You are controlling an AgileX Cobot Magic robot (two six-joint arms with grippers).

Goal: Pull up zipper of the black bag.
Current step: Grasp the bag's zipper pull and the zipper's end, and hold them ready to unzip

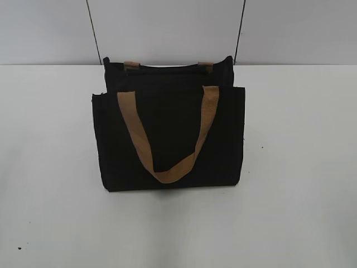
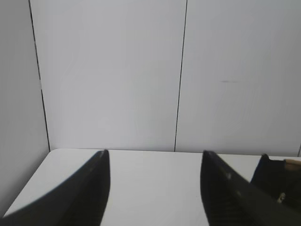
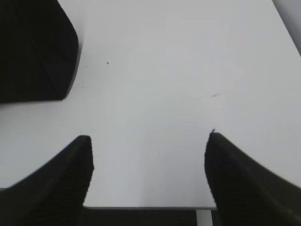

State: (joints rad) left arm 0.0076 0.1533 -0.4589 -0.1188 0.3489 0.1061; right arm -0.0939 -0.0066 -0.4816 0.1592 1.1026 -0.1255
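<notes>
The black bag (image 1: 167, 128) stands upright at the middle of the white table, with one tan handle (image 1: 167, 176) hanging down its front and two tan strap tabs at its top. The zipper pull is too small to make out in the exterior view. Neither gripper shows there. In the left wrist view my left gripper (image 2: 155, 152) is open and empty over bare table, and the bag's edge (image 2: 275, 181) sits to its right. In the right wrist view my right gripper (image 3: 148, 136) is open and empty, and a corner of the bag (image 3: 33, 47) lies at the upper left, apart from it.
The white table (image 1: 56, 167) runs back to a pale panelled wall (image 1: 167, 28) just behind the bag. The right wrist view shows the table's edge (image 3: 141, 206) just below the right jaws.
</notes>
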